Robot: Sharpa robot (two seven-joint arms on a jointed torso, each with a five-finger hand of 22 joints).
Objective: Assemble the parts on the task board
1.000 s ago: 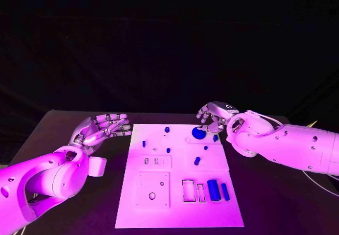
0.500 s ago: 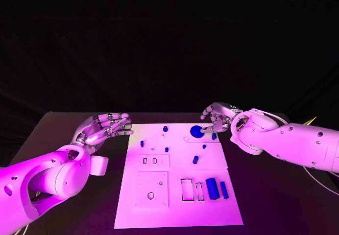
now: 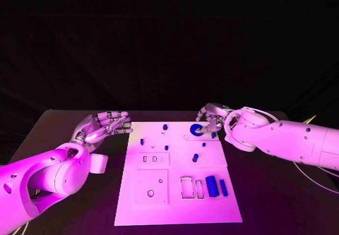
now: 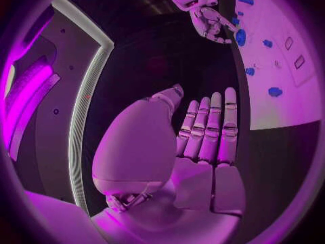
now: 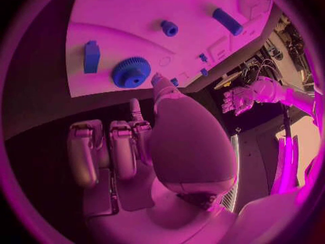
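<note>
The white task board (image 3: 177, 171) lies in the middle of the table. A blue gear (image 3: 196, 129) lies flat near the board's far right corner. My right hand (image 3: 213, 119) hovers just beside it. In the right wrist view the thumb tip (image 5: 157, 80) is just off the rim of the gear (image 5: 131, 72), and the other fingers (image 5: 108, 146) are bent and stay off it. A blue block (image 5: 91, 56) lies close by. My left hand (image 3: 106, 125) is open and empty, off the board's far left corner, with its fingers (image 4: 210, 124) straight and together.
Several small blue pegs (image 3: 166, 147) stand on the board's far half. Two blue cylinders (image 3: 212, 186) lie by rectangular slots (image 3: 187, 188) on the near right. Black table (image 3: 268, 196) surrounds the board. My left forearm (image 3: 57, 176) lies along the board's left side.
The whole picture has shifted a little. My right hand has stayed at the gear, and the gear has kept its place on the board. The left hand has not moved.
</note>
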